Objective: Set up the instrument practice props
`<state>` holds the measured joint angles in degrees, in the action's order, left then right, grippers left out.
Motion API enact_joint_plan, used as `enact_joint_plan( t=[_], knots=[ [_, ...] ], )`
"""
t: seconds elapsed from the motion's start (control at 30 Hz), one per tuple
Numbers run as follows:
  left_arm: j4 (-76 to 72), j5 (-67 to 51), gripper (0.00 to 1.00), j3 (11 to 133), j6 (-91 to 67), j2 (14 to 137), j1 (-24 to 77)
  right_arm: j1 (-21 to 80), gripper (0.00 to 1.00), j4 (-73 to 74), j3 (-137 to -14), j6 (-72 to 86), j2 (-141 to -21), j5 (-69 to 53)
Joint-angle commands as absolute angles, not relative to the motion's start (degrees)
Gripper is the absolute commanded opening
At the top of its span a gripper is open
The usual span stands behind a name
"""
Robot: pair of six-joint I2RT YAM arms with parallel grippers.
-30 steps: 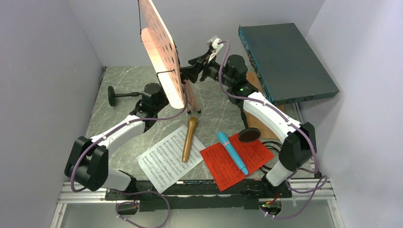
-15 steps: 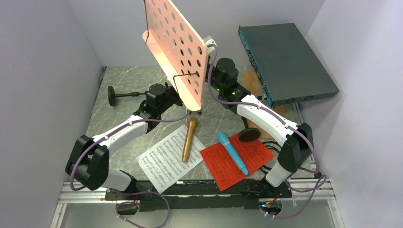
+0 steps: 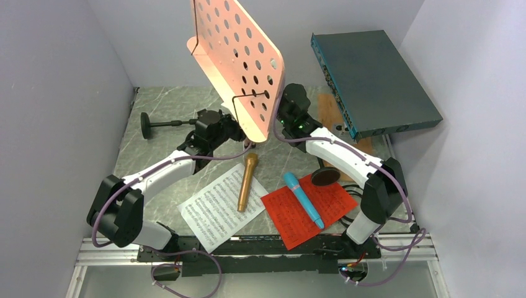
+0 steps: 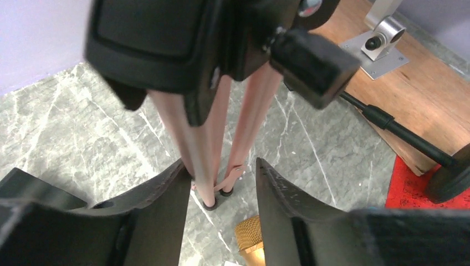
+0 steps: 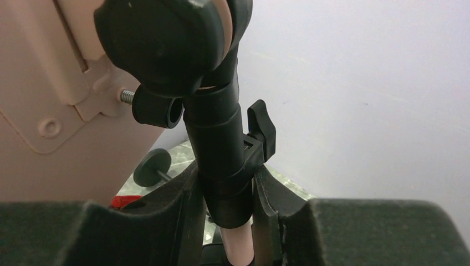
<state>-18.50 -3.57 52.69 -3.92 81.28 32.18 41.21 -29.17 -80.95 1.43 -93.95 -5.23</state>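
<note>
Dark-teal box (image 3: 375, 81) beside wooden board (image 3: 330, 110), marble tabletop (image 3: 167, 105).

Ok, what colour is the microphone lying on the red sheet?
The microphone is blue; the top view shows it best.

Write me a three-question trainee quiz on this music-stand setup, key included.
1. Multiple choice: the blue microphone lies on A) the white page, B) the red page, C) the wooden board.
2. True or false: the right gripper is shut on the black collar under the pink music desk.
3. Fill in: the tripod legs stand between the fingers of the ___ gripper.
Key: 1 B; 2 true; 3 left gripper.
</note>
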Motion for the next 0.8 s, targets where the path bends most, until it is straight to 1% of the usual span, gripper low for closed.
enact_joint_plan(
  t=[0.0,0.07,0.1,0.23,0.4,0.43,0.57,0.67,0.7,0.77],
  knots=[
    [-14.78,-8.04,0.51,55.35,-5.89,81.28,33.46,39.28,0.0,-36.54,-80.61,1.98,-91.81,-10.81],
    [-13.93,-7.96,0.5,55.96,-5.87,81.45,33.36,39.09,0.0,-36.05,-80.73,1.21,-91.44,-12.5],
    [-13.25,-7.14,0.46,56.31,-5.63,81.6,33.35,39.1,0.0,-35.71,-80.89,0.88,-91.39,-13.39],
    [-11.01,-3.95,0.22,57.55,-3.95,81.7,33.31,39.09,0.0,-31.49,-83.27,-0.7,-91.79,-13.51],
    [-10.6,-1.93,0.02,57.48,-2.23,79.19,32.62,39.2,0.0,-30.83,-82.24,-2.82,-90.69,-11.15],
    [-10.74,-1.48,0.0,57.17,-1.64,78.35,32.61,39.15,0.0,-30.39,-82.26,-3.8,-90.62,-10.11],
    [-12.65,-1.79,0.0,55.47,-0.66,74.22,32.23,39.15,0.0,-30.73,-81.39,-6.7,-89.11,-7.06],
    [-13.36,-3.92,0.0,54.64,-0.7,73.37,32.0,36.74,0.0,-32.28,-82.15,0.6,-87.65,-9.98],
    [-13.37,-4.51,0.0,54.59,-0.7,73.86,31.95,35.8,0.0,-33.77,-82.17,5.05,-87.24,-11.15],
    [-13.32,-5.71,0.0,54.65,-1.26,75.56,31.74,34.1,0.0,-36.51,-82.53,9.01,-86.63,-12.11]
  ],
)
